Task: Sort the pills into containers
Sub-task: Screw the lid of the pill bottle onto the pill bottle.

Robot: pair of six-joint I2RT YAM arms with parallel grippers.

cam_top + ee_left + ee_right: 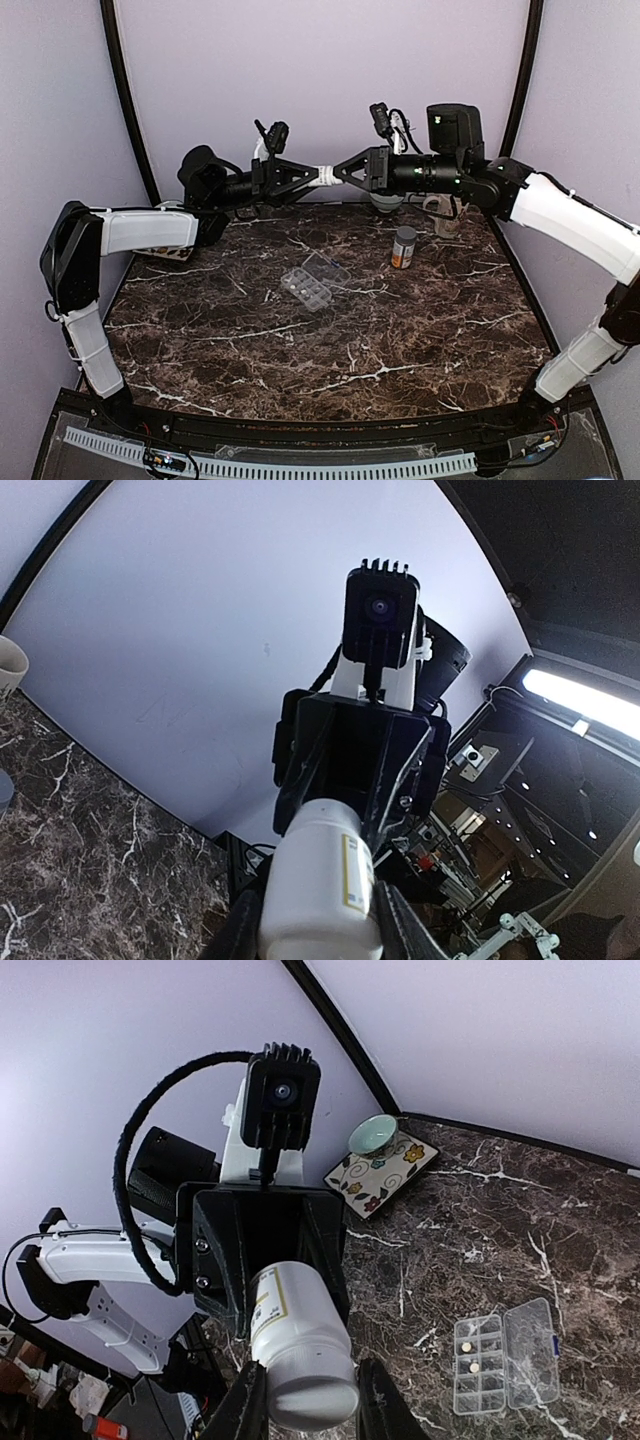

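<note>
1. Left gripper (312, 178) and right gripper (342, 172) meet tip to tip in mid-air above the far edge of the counter (300, 370).
2. A small white bottle (323, 176) lies level between them. The left jaws are clenched on its labelled body, the right jaws on the rounded opposite end.
3. The clear organiser box (312, 283) sits flat near the middle of the counter, well below the arms. Its lid (532, 1350) is swung open and lies beside the compartments.
4. Two small round pills (465, 1346) are visible in separate compartments (487, 1392). The other cells look empty.
5. An amber bottle with a grey cap (404, 247) stands upright to the right of the box, apart from it.
6. A floral tile (382, 1172) carries a pale green cup (372, 1134) at the far left.
</note>
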